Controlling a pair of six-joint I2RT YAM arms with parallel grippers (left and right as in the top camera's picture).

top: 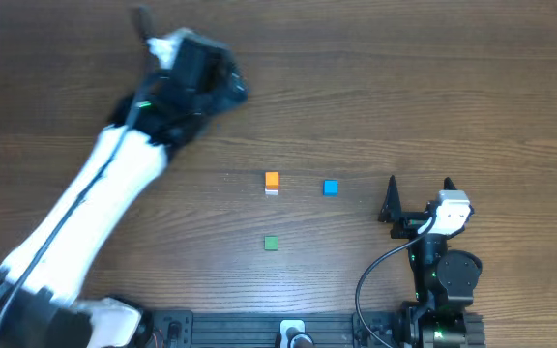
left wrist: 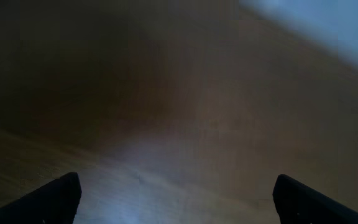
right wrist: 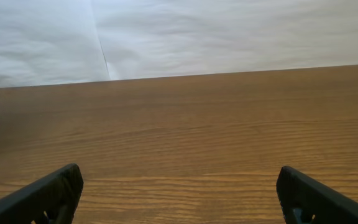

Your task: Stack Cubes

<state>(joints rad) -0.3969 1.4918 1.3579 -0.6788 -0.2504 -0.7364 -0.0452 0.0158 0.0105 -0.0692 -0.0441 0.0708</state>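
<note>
My left gripper (left wrist: 176,180) spread wide, well apart from orange cube (top: 272,179), my right gripper (top: 420,196) parted too, blue cube (top: 330,188) near it

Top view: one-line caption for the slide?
Orange cube, blue cube and green cube sit apart on the table; left arm extends far left, right gripper open near its base.

We see an orange cube (top: 272,179) with a white block (top: 272,191) under it. Beside the orange cube, toward the right arm (top: 435,263), sits a blue cube (top: 330,188), and nearer the bases a green cube (top: 271,244). The table (top: 404,97) is brown with fine wood grain. The left arm (top: 104,193) is white, and the right arm is mostly black.
</note>
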